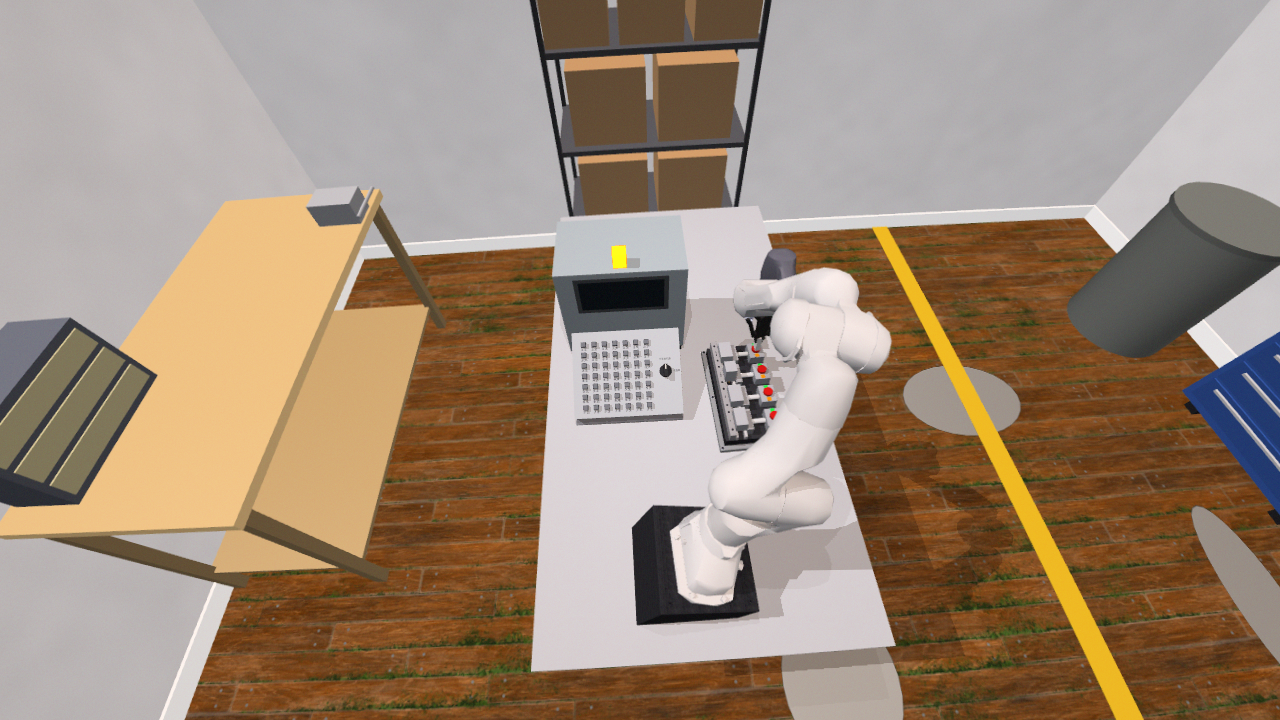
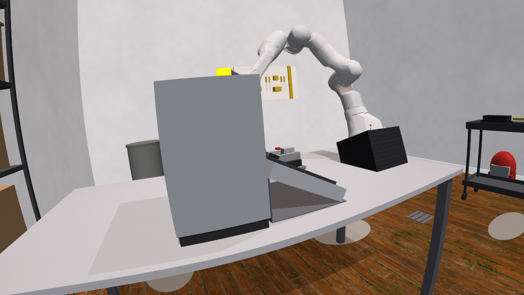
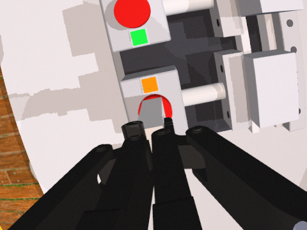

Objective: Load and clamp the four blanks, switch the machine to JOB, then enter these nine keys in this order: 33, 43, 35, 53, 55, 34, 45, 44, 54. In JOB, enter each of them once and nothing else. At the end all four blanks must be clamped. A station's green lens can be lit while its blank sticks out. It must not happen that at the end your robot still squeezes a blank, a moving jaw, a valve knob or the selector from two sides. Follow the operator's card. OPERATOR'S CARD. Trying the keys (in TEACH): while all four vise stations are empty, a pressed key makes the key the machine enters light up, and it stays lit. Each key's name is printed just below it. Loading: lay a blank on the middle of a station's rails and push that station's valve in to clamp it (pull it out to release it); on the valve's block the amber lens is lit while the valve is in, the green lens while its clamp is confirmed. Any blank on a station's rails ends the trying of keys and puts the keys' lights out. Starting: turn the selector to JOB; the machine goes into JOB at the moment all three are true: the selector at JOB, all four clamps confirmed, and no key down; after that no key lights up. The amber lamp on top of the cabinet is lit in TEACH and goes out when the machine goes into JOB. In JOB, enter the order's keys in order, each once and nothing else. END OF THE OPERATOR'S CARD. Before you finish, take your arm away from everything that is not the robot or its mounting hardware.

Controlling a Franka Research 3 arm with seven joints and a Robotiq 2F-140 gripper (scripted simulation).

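My gripper point(image 3: 155, 114) point(image 1: 759, 333) is shut and empty, its tips over the red valve point(image 3: 167, 109) of the station farthest from the arm base. That valve's amber lens point(image 3: 149, 84) is lit; fingers cover the block below the valve. A pale blank point(image 3: 275, 89) point(image 1: 725, 351) is at this station; whether it is clamped I cannot tell. The neighbouring station has a red valve point(image 3: 132, 11) point(image 1: 761, 368), a lit green lens point(image 3: 139, 37) and a blank point(image 3: 278, 6) point(image 1: 729, 370). Two more blanks point(image 1: 736, 394) point(image 1: 741, 419) show. The cabinet lamp point(image 1: 618, 257) point(image 2: 223, 71) glows yellow. The keys point(image 1: 615, 375) are unlit. The selector point(image 1: 665, 369) points toward the cabinet.
The cabinet point(image 1: 619, 240) point(image 2: 212, 154) stands behind the sloping key panel point(image 1: 666, 401). The vise base point(image 1: 735, 445) lies right of the panel, partly behind the arm point(image 1: 810, 411). A dark rounded part of my wrist shows behind the gripper.
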